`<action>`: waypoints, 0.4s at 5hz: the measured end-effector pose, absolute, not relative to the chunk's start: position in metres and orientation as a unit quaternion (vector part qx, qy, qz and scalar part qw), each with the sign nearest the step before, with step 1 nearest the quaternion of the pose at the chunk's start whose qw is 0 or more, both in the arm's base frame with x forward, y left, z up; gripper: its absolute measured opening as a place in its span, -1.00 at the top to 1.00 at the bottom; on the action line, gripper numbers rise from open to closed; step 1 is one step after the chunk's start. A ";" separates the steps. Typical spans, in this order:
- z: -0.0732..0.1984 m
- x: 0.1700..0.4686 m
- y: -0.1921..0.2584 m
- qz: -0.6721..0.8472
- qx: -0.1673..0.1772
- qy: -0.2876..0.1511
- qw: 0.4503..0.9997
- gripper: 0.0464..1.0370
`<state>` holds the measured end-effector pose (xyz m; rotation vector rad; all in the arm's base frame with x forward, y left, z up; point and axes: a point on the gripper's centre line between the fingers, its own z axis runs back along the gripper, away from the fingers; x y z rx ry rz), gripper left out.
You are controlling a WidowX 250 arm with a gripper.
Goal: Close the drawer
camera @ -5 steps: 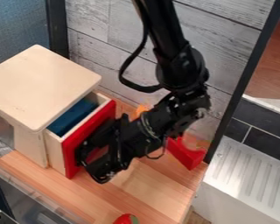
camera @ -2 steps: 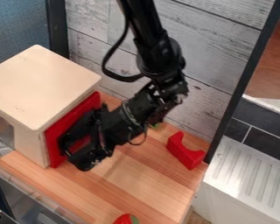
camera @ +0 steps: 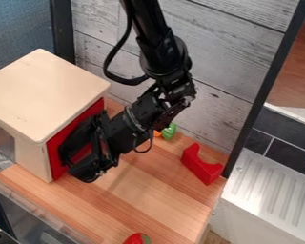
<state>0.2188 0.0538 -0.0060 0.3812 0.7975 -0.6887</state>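
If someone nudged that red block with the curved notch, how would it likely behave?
The red block looks rigid, so it would probably keep its shape. Its straight, flat-looking sides suggest sliding across the wooden counter rather than rolling.

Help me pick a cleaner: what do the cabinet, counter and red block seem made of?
Cabinet: probably bare wood, matte; pale, plain panels.
Counter: wood or wood-look laminate, perhaps satin; striped grain.
Red block: smooth plastic or painted wood; its even colour fits either.

drawer front [camera: 83, 117] partly behind fingers [camera: 85, 170]
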 end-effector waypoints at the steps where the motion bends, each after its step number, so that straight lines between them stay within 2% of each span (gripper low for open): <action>1: -0.014 0.220 0.036 -0.341 0.151 0.356 0.857 -0.92; 2: -0.017 0.214 -0.007 -0.381 0.114 0.301 0.867 -0.92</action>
